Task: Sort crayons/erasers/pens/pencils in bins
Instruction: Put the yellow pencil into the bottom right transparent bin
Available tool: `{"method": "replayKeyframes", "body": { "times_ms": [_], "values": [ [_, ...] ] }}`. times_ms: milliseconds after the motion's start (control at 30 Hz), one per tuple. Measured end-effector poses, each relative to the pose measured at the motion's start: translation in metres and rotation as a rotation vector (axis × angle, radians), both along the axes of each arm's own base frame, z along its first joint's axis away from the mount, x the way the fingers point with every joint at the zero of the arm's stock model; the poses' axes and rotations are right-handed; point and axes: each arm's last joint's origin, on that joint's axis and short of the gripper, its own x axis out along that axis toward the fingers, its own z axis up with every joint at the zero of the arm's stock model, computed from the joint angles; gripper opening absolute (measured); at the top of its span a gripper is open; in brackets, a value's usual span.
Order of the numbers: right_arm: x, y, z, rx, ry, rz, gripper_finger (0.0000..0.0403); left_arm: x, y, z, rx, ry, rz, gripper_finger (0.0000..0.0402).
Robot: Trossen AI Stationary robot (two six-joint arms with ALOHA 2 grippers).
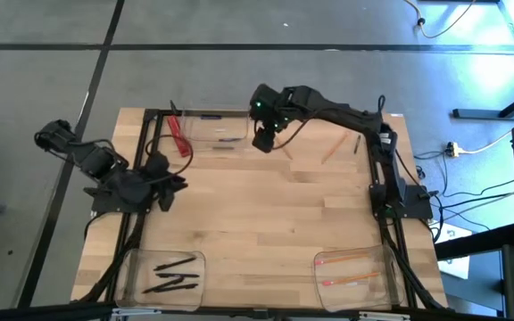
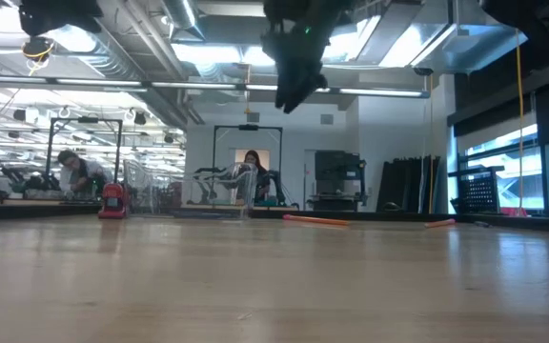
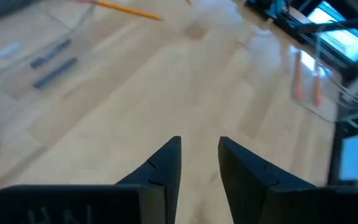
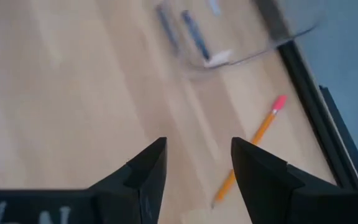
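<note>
1. The right gripper [image 1: 267,140] hangs above the bench [image 1: 257,223] near the middle of its far edge, just beside the far bin [image 1: 211,131]. Its jaws are parted and hold nothing.
2. The left gripper [image 1: 175,185] waits over the left side of the bench; its jaws stand a little apart and are empty.
3. The far bin, near the far-left corner, holds the crayons [image 1: 226,140]. A red strip [image 1: 179,135] lies at that bin's left end.
4. The bin [image 1: 161,275] at the near-left corner holds the pens [image 1: 175,274].
5. The bin [image 1: 357,272] at the near-right corner holds two pencils [image 1: 351,268].
6. Another pencil [image 1: 333,148] lies loose on the bench toward the far-right corner, with a dark pen [image 1: 357,143] just beside it.
7. In the right wrist view a pencil with a pink end [image 4: 247,151] lies on the bare wood close to the far bin.
</note>
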Motion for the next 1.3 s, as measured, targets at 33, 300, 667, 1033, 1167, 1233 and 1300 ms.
{"method": "replayKeyframes", "body": {
  "times_ms": [33,300,667,1033,1167,1233,1300],
  "values": [
    [0.001,-0.007,-0.003,0.005,-0.027,-0.041,0.0180,0.001,0.002,0.000,0.014,0.004,0.006,0.0097],
    [-0.015,-0.075,-0.048,0.100,-0.071,-0.292,0.0180,0.005,0.013,0.000,0.021,0.006,0.089,0.0097],
    [-0.024,-0.123,-0.108,0.126,-0.163,-0.373,0.0180,0.011,0.021,0.003,0.049,-0.017,0.125,0.0097],
    [-0.014,-0.131,-0.151,0.073,-0.074,-0.331,0.0180,0.014,0.024,0.005,0.036,-0.049,0.154,0.0097],
    [-0.012,-0.132,-0.161,0.099,-0.065,-0.326,0.0180,0.014,0.024,0.005,0.036,-0.049,0.154,0.0097],
    [-0.011,-0.132,-0.167,0.107,-0.052,-0.324,0.0180,0.014,0.024,0.005,0.036,-0.049,0.154,0.0097],
    [-0.010,-0.132,-0.173,0.113,-0.040,-0.324,0.0180,0.014,0.024,0.005,0.036,-0.049,0.154,0.0097]
  ]
}}
